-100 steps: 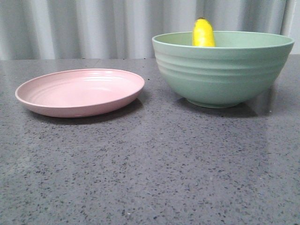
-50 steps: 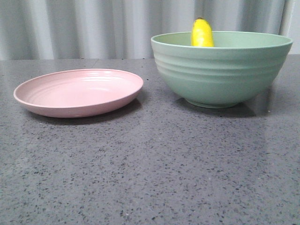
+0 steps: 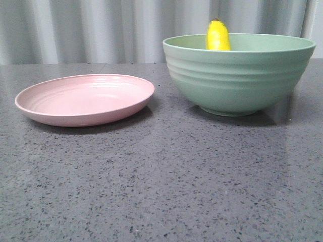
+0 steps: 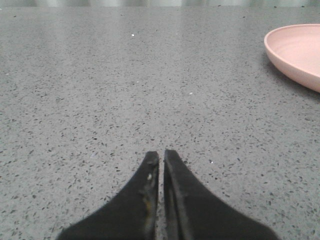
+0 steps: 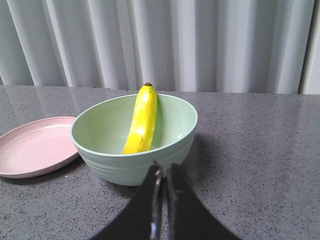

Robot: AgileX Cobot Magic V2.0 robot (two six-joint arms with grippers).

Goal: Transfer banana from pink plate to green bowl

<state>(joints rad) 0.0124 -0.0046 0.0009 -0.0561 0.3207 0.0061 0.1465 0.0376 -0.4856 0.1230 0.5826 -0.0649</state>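
no writing visible. banana [image 5: 141, 122] stands in green bowl [image 5: 100, 160], long axis steep, dark tip up over far rim. pink plate [image 3: 60, 115] bare. left gripper [image 4: 161, 156] & right gripper [image 5: 164, 172] both pinched together, holding nothing.

The left gripper [image 4: 161, 156] sits low over the worktop, its black fingers pressed together with only a thin slit between. The right gripper [image 5: 163, 171] is likewise closed, holding nothing.
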